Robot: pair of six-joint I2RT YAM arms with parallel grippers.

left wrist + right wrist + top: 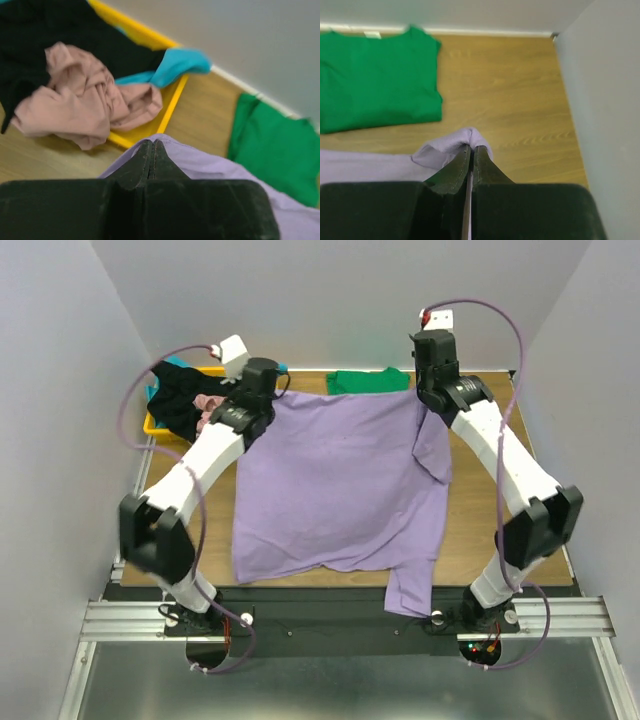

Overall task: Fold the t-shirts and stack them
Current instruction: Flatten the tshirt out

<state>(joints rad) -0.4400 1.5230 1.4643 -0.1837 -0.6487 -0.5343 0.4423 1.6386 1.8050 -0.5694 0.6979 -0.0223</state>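
- The desk (480,530) was plain wood with walls on three sides, and most of it was under cloth.
- The purple t-shirt (335,490) was held up in the air over the middle of the desk. It ran from close to the far edge all the way to the near edge, and one bit dangled over that near edge on the right side.
- The green t-shirt (370,381) lay flat along the far edge, just behind the purple one.
- The yellow tray (172,97) sat in the far left corner.
- The black t-shirt (180,400) was piled in the tray and spilling over it.
- The pink t-shirt (80,100) was crumpled on top of the black one, hanging over the tray's rim.
- The teal t-shirt (180,62) only peeked out at the tray's far end.
- The left tool (152,150) was clenched on the purple t-shirt's far left corner.
- The right tool (471,150) was clenched on its far right corner, with cloth bunched at the tips.
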